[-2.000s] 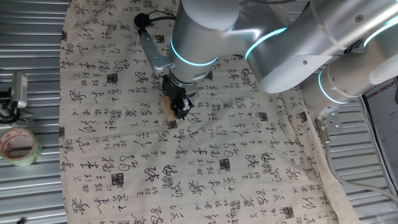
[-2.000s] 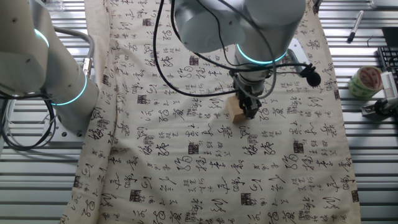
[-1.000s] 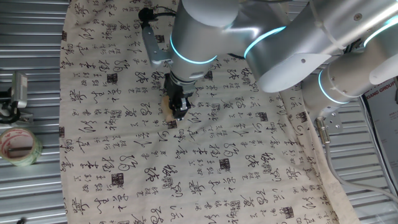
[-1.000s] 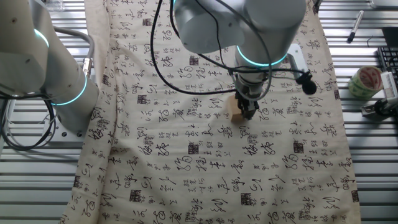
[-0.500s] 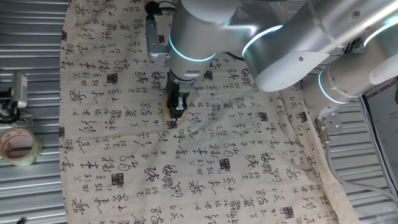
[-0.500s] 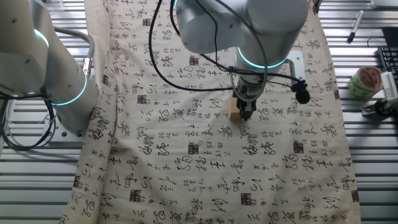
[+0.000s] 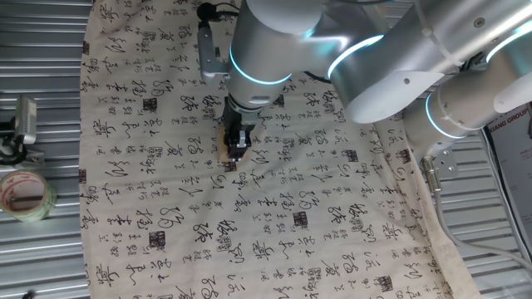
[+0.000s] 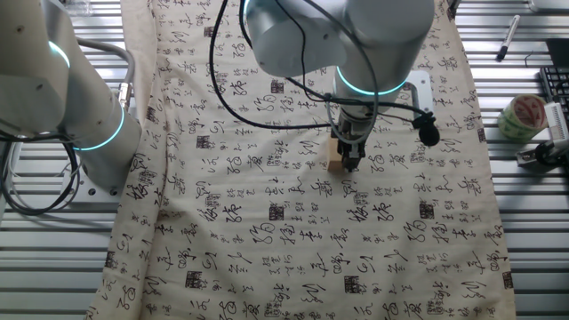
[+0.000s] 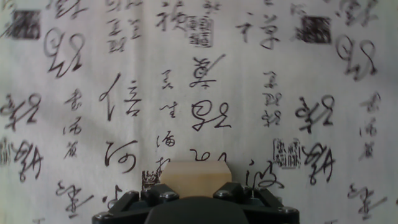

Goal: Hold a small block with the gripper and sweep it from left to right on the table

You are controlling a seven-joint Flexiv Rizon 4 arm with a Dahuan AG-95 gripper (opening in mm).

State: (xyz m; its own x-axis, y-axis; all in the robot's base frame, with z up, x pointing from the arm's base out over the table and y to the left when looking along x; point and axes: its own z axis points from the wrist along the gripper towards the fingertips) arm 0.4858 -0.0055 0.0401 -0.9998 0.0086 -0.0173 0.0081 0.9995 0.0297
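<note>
One small block [image 9: 196, 177] is the whole job here, a pale tan cube that looks like wood: stiff, light, and hard enough that a firm squeeze should not mark it. Its flat faces give the fingers [image 9: 127, 201] good purchase, and the sensible hold is across two opposite side faces, low enough that the cube's underside stays flat on the cloth [image 8: 293, 213] while it slides. The smooth faces could slip if the hold is shallow, and because the cloth is loose and creased in places, I judge that dragging may bunch fabric ahead of the cube rather than letting it glide.

In the hand view the block sits at 6 o'clock in the picture, directly between the two black fingers, which close in on its left and right sides; the gripper [image 9: 196, 200] appears to be pinching it, with only the block's top face and far edge showing beyond the finger bodies. From one fixed view the gripper [image 7: 236, 143] points straight down from the silver-grey arm [image 7: 266, 50], and a sliver of block [image 7: 224, 153] peeks out at 7 o'clock of the fingertips. From the other fixed view the block [image 8: 334, 160] shows at 9 o'clock of the gripper [image 8: 348, 158], resting on the calligraphy cloth in the upper middle of the surface [image 8: 524, 213]. A roll of tape [image 7: 25, 196] lies well apart on the bare ribbed metal.
</note>
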